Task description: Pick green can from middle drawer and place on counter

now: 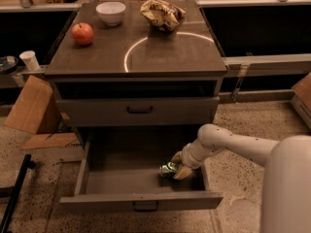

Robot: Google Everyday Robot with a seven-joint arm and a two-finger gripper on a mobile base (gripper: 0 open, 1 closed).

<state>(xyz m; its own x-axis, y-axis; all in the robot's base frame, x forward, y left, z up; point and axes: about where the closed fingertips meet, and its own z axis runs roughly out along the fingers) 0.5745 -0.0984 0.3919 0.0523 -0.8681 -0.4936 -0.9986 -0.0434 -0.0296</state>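
The green can [168, 169] lies on its side on the floor of the open middle drawer [116, 178], at the right near the front. My gripper [178, 167] reaches in from the right, with one tan finger behind the can and one in front, shut on the can, which rests on the drawer floor. The counter [160, 55] with its white circle line is above.
On the counter stand a red apple [82, 33], a white bowl [111, 12] and a wrinkly snack bag [162, 12]. The drawer above [140, 109] is shut. Cardboard [29, 106] and a white cup [30, 59] are at the left. My white arm [238, 144] crosses the drawer's right side.
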